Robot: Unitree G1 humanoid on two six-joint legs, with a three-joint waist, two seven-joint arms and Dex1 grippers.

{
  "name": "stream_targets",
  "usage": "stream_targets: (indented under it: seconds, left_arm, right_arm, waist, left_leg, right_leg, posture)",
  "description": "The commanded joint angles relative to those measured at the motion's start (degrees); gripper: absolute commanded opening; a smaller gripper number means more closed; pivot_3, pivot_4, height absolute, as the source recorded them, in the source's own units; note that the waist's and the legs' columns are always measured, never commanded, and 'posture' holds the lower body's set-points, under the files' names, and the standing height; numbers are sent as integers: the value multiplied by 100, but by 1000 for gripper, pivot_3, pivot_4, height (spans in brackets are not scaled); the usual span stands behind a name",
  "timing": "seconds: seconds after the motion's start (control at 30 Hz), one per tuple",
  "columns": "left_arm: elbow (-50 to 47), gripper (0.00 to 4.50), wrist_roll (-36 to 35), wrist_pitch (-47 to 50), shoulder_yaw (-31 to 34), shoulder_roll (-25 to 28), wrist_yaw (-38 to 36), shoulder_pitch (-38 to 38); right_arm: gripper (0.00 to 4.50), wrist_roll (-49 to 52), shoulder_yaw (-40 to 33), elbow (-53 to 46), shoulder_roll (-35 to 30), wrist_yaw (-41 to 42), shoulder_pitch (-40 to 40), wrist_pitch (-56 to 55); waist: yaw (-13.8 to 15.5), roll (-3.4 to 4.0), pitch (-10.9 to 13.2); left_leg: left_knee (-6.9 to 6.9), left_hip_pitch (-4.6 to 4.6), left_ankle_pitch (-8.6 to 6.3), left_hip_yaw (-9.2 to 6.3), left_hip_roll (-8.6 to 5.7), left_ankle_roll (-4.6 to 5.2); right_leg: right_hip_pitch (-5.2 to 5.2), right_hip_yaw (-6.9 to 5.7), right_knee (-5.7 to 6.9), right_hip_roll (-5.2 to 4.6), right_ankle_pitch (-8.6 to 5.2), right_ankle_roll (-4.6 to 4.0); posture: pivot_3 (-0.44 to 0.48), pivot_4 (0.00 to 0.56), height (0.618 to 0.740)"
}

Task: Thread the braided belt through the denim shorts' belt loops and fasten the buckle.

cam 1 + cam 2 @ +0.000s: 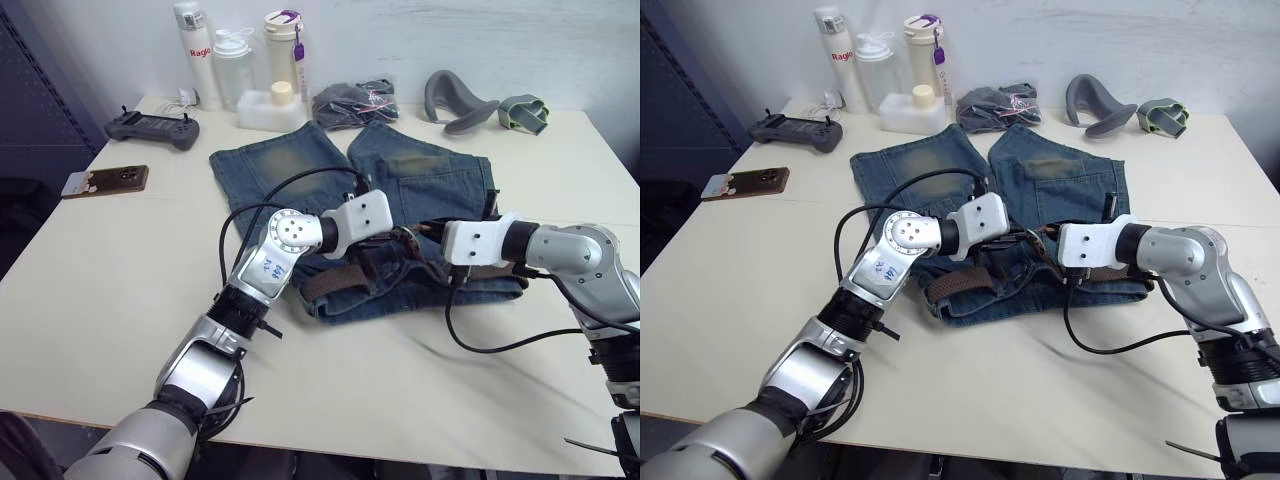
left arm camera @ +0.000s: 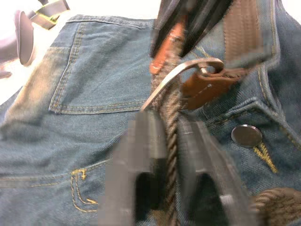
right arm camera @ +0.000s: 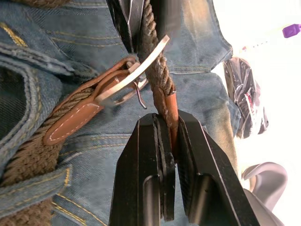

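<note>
The denim shorts [image 1: 420, 180] lie flat mid-table, waistband toward me. The braided belt [image 1: 330, 280] runs along the waistband, under a belt loop [image 3: 33, 181]. Both grippers meet at the waistband's middle. My left gripper [image 2: 171, 125] is opening around the braided strap just behind the silver buckle [image 2: 188, 70]. The strap passes through the buckle frame [image 3: 136, 77]. On the other side of it, my right gripper [image 3: 171, 122] is shut on the belt's plain brown tip [image 3: 172, 110]. A metal button [image 2: 246, 135] shows beside the buckle.
At the table's back stand bottles [image 1: 232, 65], a white container [image 1: 270, 110], a dark bundle in a clear bag [image 1: 352, 103] and grey curved pieces [image 1: 455, 100]. A controller [image 1: 152, 128] and a phone [image 1: 118, 179] lie at the back left.
</note>
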Motion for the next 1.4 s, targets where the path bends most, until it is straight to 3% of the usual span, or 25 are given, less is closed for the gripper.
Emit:
stream_targets:
  seconds: [0.03, 0.17, 0.3, 0.47, 0.77, 1.07, 1.17, 1.4]
  left_arm:
    - [-596, 2786, -588, 642, 461, 223, -327, -101]
    - [-1114, 4447, -1276, 1579, 927, 658, -728, -45]
    - [-1530, 4447, -1917, 2392, 1287, 911, -853, -9]
    - [-1578, 4447, -1964, 2403, 1242, 757, -494, -107]
    - [-789, 4447, -1111, 1298, 441, 124, 252, -513]
    - [429, 4447, -668, 421, 224, -574, 689, -1036]
    - [683, 3585, -476, 263, 109, -618, 712, -1132]
    - [1082, 390, -293, -52, -54, -719, 609, -1194]
  right_arm:
    - [0, -57, -213, 155, -249, -34, -135, -460]
    - [0, -27, -299, 599, -620, 115, -138, -907]
    - [0, 84, -377, 969, -862, 216, -378, -1112]
    - [0, 118, -309, 1113, -839, 324, -877, -1223]
    - [0, 110, -146, 1157, -746, 605, -1222, -1165]
    - [0, 222, -245, 750, -701, 811, -1110, -649]
    - [0, 260, -296, 625, -708, 801, -1057, -528]
    - [0, 250, -337, 427, -723, 717, -946, -390]
  waist:
    - [-6, 0, 0]
    - [-24, 1, 0]
    - [-71, 1, -1]
    - [-107, 1, 0]
    - [-129, 1, 0]
    - [-122, 0, 0]
    - [-124, 0, 0]
    - [-120, 0, 0]
  left_leg:
    - [0, -2, 0, 0, 0, -1]
    - [0, 1, 1, 0, 0, -2]
    - [0, 4, 1, 0, 1, -2]
    - [4, 2, 1, 0, 1, -2]
    - [9, -1, 1, 9, 1, -1]
    - [9, -2, 0, 13, 1, 1]
    - [9, -1, 0, 13, 1, 1]
    - [9, -2, 0, 14, 0, 1]
  right_leg:
    - [-3, 0, 0, 0, 0, 0]
    - [-6, 2, 9, 1, 0, 0]
    - [-4, 2, 11, 1, 0, -1]
    - [-3, 2, 11, 0, 0, -1]
    - [-3, 2, 14, -3, 0, -1]
    - [-4, -1, 13, -7, 0, 0]
    - [-5, -2, 14, -7, 0, 0]
    - [-5, -2, 12, -9, 0, 0]
  posture:
    - [0, 150, 631]
    - [0, 150, 631]
    - [0, 150, 631]
    - [0, 150, 631]
    - [0, 150, 631]
    - [0, 150, 631]
    - [0, 150, 631]
    - [0, 150, 631]
